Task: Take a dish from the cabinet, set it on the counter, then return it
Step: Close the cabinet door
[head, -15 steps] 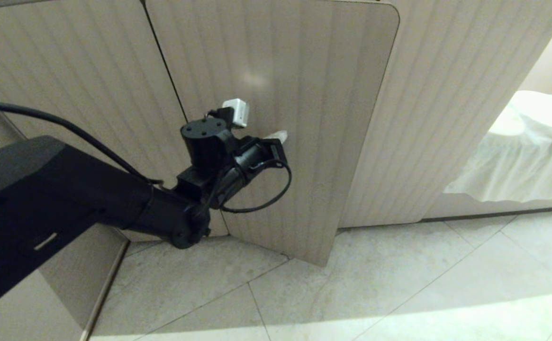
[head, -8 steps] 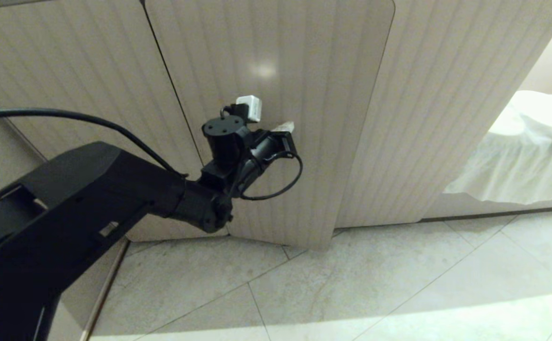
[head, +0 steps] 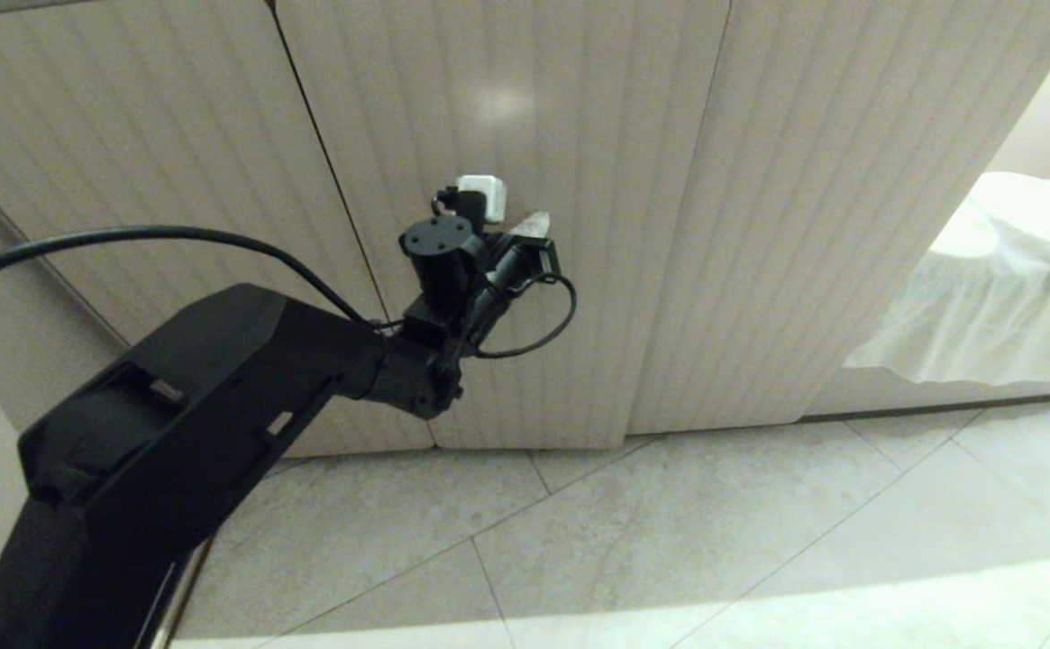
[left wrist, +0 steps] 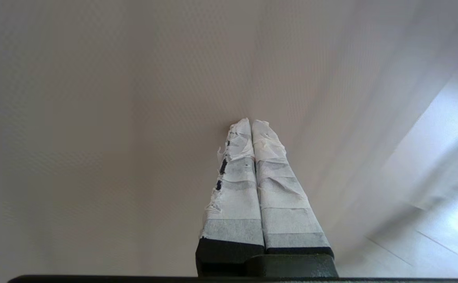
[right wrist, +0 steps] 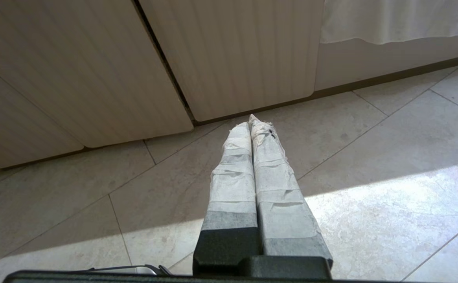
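The cabinet (head: 579,135) fills the upper part of the head view, its beige ribbed doors lying flush and shut. My left gripper (head: 535,222) is shut, its white-taped tips pressed against the middle door. In the left wrist view the same gripper (left wrist: 251,122) has both taped fingers together, touching the door (left wrist: 134,98). My right gripper (right wrist: 250,121) is shut with nothing in it and hangs low over the floor tiles, pointing at the foot of the cabinet (right wrist: 232,51). The dish and the counter are out of view.
Pale stone floor tiles (head: 759,541) stretch in front of the cabinet, with a sunlit patch near me. To the right of the cabinet is an opening holding a white draped cloth (head: 993,297). A black cable (head: 128,239) loops above my left arm.
The middle door stood ajar and has swung flush with its neighbours. My left gripper, staying shut, followed it in toward the cabinet and kept about the same height.
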Robot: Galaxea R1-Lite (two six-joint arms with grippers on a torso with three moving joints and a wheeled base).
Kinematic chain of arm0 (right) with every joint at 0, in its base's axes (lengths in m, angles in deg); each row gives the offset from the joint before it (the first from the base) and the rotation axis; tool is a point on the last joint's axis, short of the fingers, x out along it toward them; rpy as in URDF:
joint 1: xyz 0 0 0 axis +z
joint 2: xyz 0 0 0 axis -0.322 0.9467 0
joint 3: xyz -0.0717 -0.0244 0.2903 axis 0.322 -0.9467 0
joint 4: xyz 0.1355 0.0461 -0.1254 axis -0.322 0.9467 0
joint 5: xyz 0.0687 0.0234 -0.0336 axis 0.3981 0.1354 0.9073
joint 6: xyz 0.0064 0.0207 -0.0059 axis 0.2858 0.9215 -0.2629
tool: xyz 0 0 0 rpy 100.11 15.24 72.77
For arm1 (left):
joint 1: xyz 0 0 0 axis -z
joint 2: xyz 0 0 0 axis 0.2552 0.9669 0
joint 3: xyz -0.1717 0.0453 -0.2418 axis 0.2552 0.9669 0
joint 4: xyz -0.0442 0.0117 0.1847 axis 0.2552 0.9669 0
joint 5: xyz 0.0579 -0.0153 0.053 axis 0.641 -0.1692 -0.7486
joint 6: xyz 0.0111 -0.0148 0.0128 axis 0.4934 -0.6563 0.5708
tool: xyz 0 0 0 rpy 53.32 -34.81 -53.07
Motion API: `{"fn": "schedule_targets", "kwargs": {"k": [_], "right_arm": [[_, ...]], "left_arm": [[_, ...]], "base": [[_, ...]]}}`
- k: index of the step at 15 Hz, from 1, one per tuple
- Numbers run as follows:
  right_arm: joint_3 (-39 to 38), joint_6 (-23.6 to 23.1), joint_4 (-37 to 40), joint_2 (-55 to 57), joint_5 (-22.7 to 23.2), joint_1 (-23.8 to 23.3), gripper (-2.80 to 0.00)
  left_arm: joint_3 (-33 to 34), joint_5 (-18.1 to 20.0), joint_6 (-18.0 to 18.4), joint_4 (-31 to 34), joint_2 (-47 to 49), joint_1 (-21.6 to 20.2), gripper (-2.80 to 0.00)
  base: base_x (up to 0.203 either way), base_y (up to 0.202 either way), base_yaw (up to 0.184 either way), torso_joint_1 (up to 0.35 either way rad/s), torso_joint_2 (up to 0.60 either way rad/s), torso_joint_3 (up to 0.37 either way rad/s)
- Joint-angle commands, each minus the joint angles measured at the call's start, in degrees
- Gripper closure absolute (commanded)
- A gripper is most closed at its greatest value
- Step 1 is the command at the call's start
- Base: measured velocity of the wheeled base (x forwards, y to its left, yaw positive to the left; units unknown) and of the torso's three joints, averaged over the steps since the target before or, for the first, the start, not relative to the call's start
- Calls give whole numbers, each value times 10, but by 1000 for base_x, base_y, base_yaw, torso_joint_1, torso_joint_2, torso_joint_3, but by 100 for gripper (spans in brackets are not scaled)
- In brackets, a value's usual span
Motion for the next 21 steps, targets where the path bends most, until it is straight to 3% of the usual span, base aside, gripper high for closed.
{"fn": "schedule_targets", "kwargs": {"k": [1,7,11,16,21], "right_arm": [[0,1,0,1,0,0,0],[0,1,0,1,0,0,0],[0,1,0,1,0,0,0],[0,1,0,1,0,0,0],[0,1,0,1,0,1,0]], "left_arm": [[-11,-9,4,-3,13,-4,0],[18,-35,15,-23,-14,-12,0],[142,-38,15,-46,-89,-12,0],[357,-40,14,-74,-231,-14,0],[525,-47,13,-156,-348,-42,0]], "base": [[0,0,0,0,0,0],[0,0,0,0,0,0],[0,0,0,0,0,0],[0,0,0,0,0,0],[0,0,0,0,0,0]]}}
